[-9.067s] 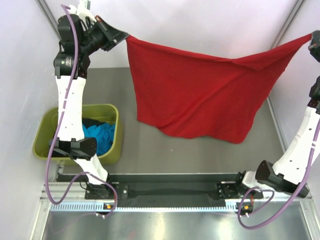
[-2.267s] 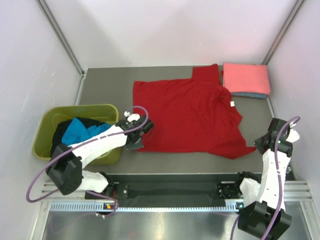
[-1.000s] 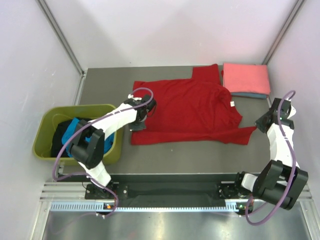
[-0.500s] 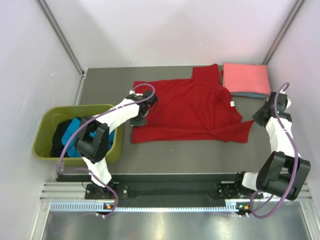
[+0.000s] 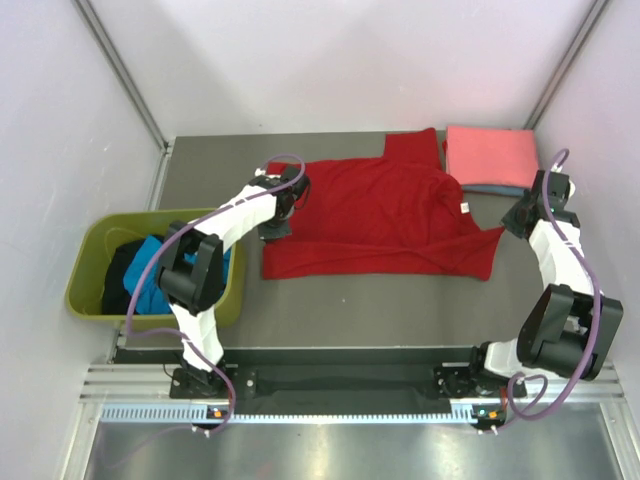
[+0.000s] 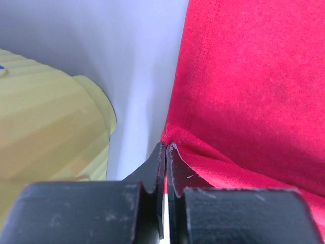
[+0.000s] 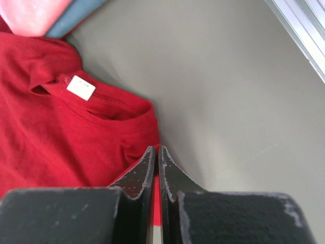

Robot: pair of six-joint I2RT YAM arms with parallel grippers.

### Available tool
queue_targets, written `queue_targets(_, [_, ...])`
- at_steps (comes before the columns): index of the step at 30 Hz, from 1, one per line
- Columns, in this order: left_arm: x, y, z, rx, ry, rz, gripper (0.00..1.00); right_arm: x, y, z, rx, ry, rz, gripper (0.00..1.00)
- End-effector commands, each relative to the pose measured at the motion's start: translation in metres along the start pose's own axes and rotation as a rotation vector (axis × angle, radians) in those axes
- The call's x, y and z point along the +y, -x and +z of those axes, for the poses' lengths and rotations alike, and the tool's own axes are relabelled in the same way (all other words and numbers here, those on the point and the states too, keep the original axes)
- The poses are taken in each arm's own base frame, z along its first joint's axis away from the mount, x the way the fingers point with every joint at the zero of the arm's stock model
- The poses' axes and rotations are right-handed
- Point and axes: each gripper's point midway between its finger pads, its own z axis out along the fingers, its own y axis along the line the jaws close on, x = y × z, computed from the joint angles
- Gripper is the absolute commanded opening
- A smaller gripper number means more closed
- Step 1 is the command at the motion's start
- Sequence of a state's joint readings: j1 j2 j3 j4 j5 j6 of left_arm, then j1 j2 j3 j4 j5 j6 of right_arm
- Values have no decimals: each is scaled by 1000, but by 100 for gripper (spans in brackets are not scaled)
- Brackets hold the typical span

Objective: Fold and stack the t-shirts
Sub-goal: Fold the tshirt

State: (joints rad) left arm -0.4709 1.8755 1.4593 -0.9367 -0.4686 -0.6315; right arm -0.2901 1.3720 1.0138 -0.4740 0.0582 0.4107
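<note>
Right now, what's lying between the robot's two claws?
The red t-shirt, pinched at one end by the left gripper, at the other by the right gripper; the top view shows it.

We find no writing that we can read in any view. The one candidate is a small white label (image 7: 80, 87) sewn inside the neckline of the red t-shirt (image 7: 45, 137). The right wrist view shows faint dark marks on it, too small to read as letters or numbers.
</note>
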Motion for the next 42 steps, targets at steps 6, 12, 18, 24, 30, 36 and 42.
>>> queue_targets(6, [0,31,3,-56,31,9,0,29,41,7,-85,68,-50,0])
queue_targets(12, [-3,32,12,-32,45,36,0,37,37,27,-30,65,-110,1])
queue_targets(18, [-4,37,15,-42,57,44,0,53,35,38,-26,37,-231,1])
queue_targets(24, [-4,36,22,-26,69,55,0,73,48,38,-77,73,-291,1])
queue_targets(30, [-2,37,28,-23,93,62,0,86,58,38,-107,97,-334,1])
queue_targets(36, [-4,37,36,-6,101,75,0,88,60,42,-103,94,-358,1])
queue_targets(42, [-1,37,41,5,120,70,0,91,54,52,-87,112,-351,4])
